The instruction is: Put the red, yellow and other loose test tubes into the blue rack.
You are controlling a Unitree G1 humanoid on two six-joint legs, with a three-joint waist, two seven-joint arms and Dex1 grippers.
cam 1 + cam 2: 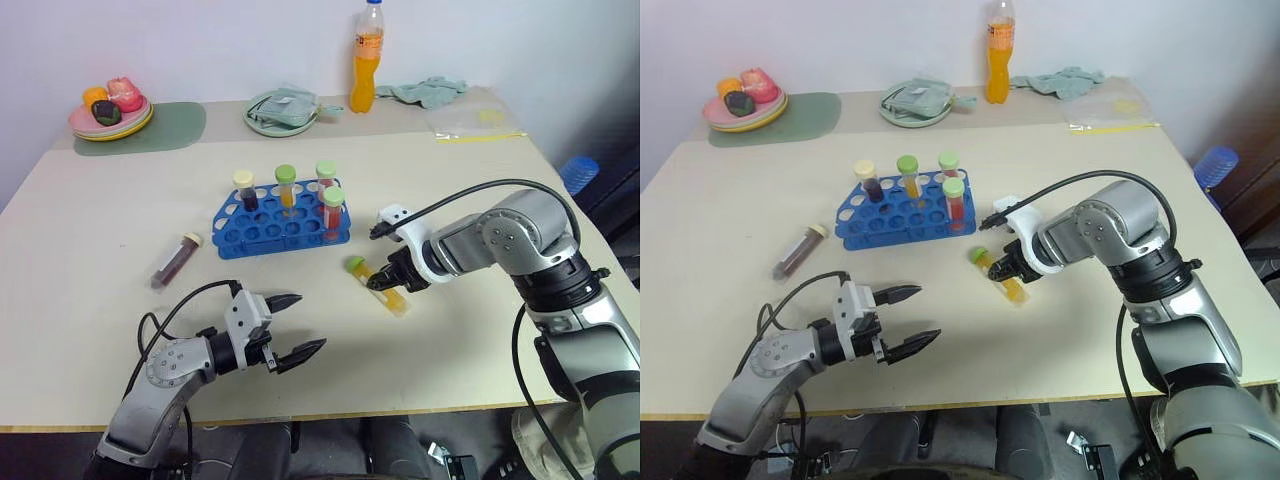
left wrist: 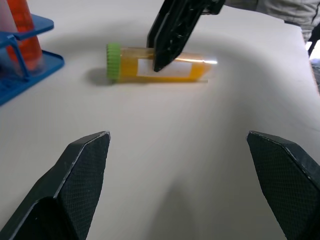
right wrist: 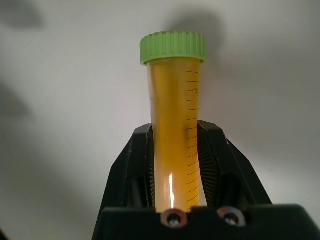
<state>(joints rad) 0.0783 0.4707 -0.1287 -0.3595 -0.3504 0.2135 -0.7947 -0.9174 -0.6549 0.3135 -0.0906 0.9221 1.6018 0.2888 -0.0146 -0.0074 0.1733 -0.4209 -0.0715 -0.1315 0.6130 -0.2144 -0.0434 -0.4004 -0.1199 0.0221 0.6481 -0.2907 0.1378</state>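
Observation:
The blue rack (image 1: 262, 229) stands mid-table with several capped tubes upright in it, two of them red. Just right of it a yellow test tube (image 1: 356, 266) with a green cap lies flat on the table. My right gripper (image 1: 384, 283) is shut on the body of this yellow tube (image 3: 172, 115), pointing steeply down. A dark maroon test tube (image 1: 175, 260) with a pale cap lies loose to the left of the rack. Near the front edge my left gripper (image 1: 310, 322) hovers open and empty, facing the yellow tube (image 2: 165, 70).
At the back stand an orange drink bottle (image 1: 367, 58), a plate of fruit (image 1: 110, 118) on a green mat, a pale green plate (image 1: 281, 112) with a cloth, a crumpled cloth (image 1: 427, 91) and a clear bag (image 1: 475, 124).

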